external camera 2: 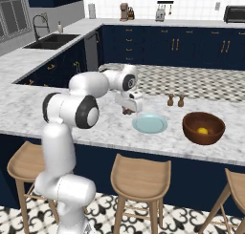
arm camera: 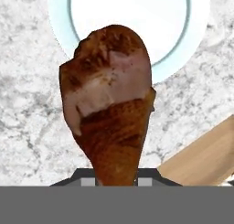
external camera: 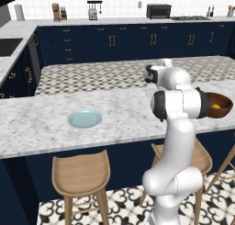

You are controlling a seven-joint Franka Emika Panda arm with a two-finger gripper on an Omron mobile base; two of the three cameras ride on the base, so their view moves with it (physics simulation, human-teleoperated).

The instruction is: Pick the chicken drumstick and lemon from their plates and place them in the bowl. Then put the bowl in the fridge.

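Observation:
My gripper (external camera 2: 128,110) is shut on the thin bone end of the chicken drumstick (arm camera: 109,104), which hangs reddish-brown just above the marble counter. Right beyond it lies an empty pale blue plate (external camera 2: 150,123), whose rim (arm camera: 57,17) also appears behind the meat in the hand view. A second pale blue plate (external camera: 85,118) lies bare further left on the counter. The dark wooden bowl (external camera 2: 204,128) stands to the right of the near plate, with the yellow lemon (external camera 2: 203,131) inside it. In the left base view the bowl (external camera: 219,104) and lemon (external camera: 215,106) peek out from behind my arm.
Two small brown shakers (external camera 2: 175,100) stand behind the plate and bowl. Wooden stools (external camera 2: 140,173) line the counter's near edge, one stool seat (arm camera: 205,154) below the hand. A sink (external camera 2: 51,40) and navy cabinets lie beyond the tiled floor.

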